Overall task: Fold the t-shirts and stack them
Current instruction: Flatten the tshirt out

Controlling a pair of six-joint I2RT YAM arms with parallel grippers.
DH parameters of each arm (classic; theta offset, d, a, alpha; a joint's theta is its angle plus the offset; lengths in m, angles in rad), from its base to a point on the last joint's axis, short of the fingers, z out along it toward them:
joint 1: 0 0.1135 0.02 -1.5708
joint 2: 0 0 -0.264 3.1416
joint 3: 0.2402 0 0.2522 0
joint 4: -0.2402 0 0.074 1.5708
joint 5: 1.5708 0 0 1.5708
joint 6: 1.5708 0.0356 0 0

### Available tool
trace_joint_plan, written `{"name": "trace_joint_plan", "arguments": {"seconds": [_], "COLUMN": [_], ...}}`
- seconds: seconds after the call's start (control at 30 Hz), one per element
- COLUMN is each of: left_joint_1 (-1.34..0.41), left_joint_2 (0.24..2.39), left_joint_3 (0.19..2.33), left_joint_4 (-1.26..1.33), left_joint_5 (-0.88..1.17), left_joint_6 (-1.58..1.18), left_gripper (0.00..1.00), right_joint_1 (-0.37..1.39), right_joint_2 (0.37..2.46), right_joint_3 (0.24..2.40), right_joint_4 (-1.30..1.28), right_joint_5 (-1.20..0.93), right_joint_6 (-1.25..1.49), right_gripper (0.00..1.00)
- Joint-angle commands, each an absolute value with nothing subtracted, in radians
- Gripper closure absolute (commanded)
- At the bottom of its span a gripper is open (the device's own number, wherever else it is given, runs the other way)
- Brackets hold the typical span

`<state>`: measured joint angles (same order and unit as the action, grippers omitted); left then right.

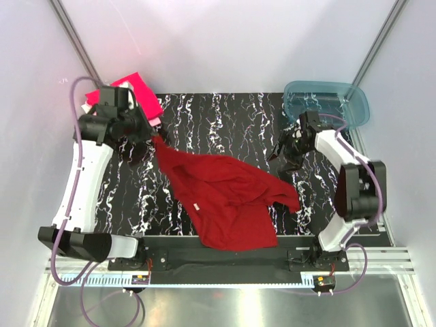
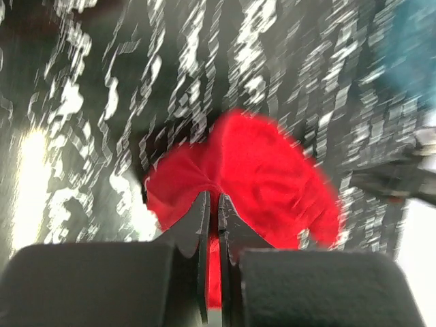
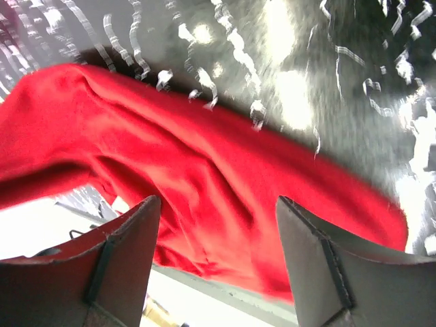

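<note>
**Shirt, dark red, held at one corner: hazards and blind spots**

Item: dark red t-shirt (image 1: 228, 201), crumpled across the middle of the marbled black table (image 1: 225, 122). It trails from 10 o'clock down to the near edge at 6 o'clock.

Left gripper (image 1: 151, 139): clamped on a corner of the shirt at 10 o'clock, with red cloth pinched between its closed fingers.

Right gripper (image 1: 283, 153): jaws spread wide at 2 o'clock, holding nothing, near the teal tub (image 1: 340, 95).

Hazards:
- A single thin pinch carries the cloth, so a quick pull may slip it free.
- The hem at 6 o'clock lies at the table edge and may slide over it.
- A pull toward 11 o'clock may drag cloth into the magenta folded shirts (image 1: 139, 92) and upset them.

Obscured:
- The left arm covers most of that stack, so its count is unknown.
- Both wrist views are blurred.
- Collar and sleeves cannot be told apart in the crumple.
</note>
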<state>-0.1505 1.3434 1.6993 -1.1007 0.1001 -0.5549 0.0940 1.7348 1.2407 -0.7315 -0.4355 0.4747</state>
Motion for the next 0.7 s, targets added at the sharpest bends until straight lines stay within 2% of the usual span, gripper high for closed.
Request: {"name": "trace_joint_plan", "arguments": {"seconds": [0.0, 0.17, 0.23, 0.43, 0.67], "left_joint_1": [-0.144, -0.146, -0.146, -0.146, -0.144], "left_joint_2": [1.276, 1.256, 1.246, 1.161, 1.052], "left_joint_3": [1.609, 1.433, 1.366, 1.172, 0.983], "left_joint_4": [-0.996, -0.897, -0.871, -0.816, -0.753], "left_joint_5": [0.074, 0.104, 0.112, 0.095, 0.018], "left_joint_6": [-0.511, -0.489, -0.465, -0.411, -0.37], "left_gripper": [0.96, 0.96, 0.96, 0.97, 0.98], "right_joint_1": [0.113, 0.204, 0.305, 0.537, 0.698], "right_joint_2": [1.501, 1.309, 1.279, 1.327, 1.497], "right_joint_3": [1.295, 1.184, 1.108, 0.953, 1.037], "right_joint_4": [-0.775, -0.799, -0.775, -0.652, -0.66], "right_joint_5": [-0.355, -0.292, -0.266, -0.23, -0.129], "right_joint_6": [0.468, 0.462, 0.485, 0.609, 0.647], "right_gripper": [0.24, 0.24, 0.25, 0.33, 0.37]}}
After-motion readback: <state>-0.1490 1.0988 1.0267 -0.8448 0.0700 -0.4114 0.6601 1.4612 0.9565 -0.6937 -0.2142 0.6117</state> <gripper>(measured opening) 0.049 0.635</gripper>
